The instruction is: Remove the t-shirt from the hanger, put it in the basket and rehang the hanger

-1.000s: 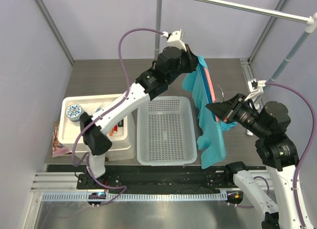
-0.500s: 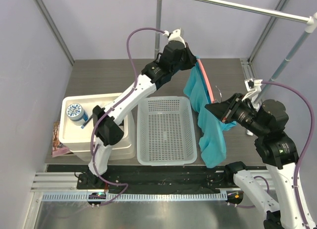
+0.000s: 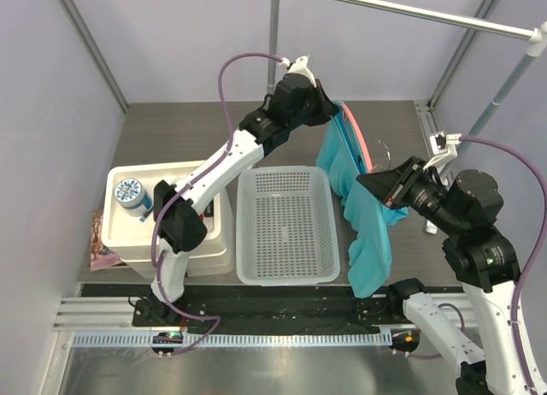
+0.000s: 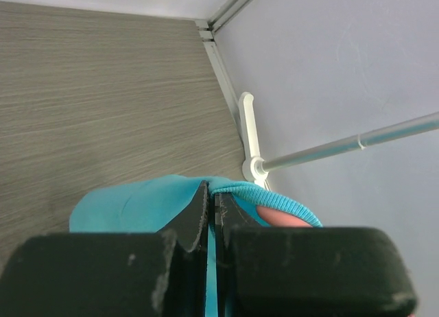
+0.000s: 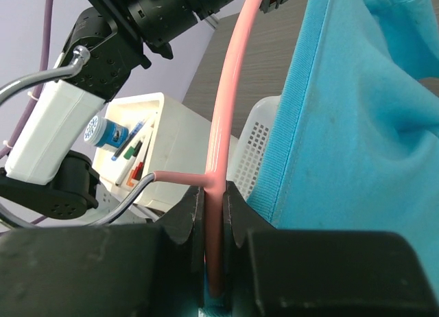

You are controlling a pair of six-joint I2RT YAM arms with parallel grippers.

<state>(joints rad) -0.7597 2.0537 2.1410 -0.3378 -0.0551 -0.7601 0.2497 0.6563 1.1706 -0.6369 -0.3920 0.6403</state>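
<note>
Quick look from my end, left to right. At the table's (image 3: 188, 138) left edge there's a flat pinkish packet (image 3: 101, 245) half tucked behind the white bin (image 3: 120, 231). The grey rail (image 3: 410, 10) runs across the back, high up, with its upright (image 3: 273, 44) right behind the left arm, so that corner is tight. The right arm's purple cable (image 3: 513, 164) loops near the rail's right-hand leg.

Containers: the white bin sits near the front left corner, and it holds a round blue-patterned tub (image 3: 128, 192) and some pens (image 5: 130, 152). Just to its right is the white perforated basket (image 3: 286, 224). The shirt's edge overlaps its right rim from above, can't tell if they actually touch.

The left gripper (image 3: 329, 109) is up in the air past the basket's far right corner, pinched fully together on a fold of the t-shirt (image 3: 367, 228). The shirt hangs off the table between the two arms, draped on the hanger (image 3: 357, 134), with its lower end drooping toward the near edge. The right gripper (image 5: 214, 193) is clamped tight on the hanger's pink bar, right where the silver hook (image 5: 130, 193) comes out, with turquoise cloth bunched against its right side
</note>
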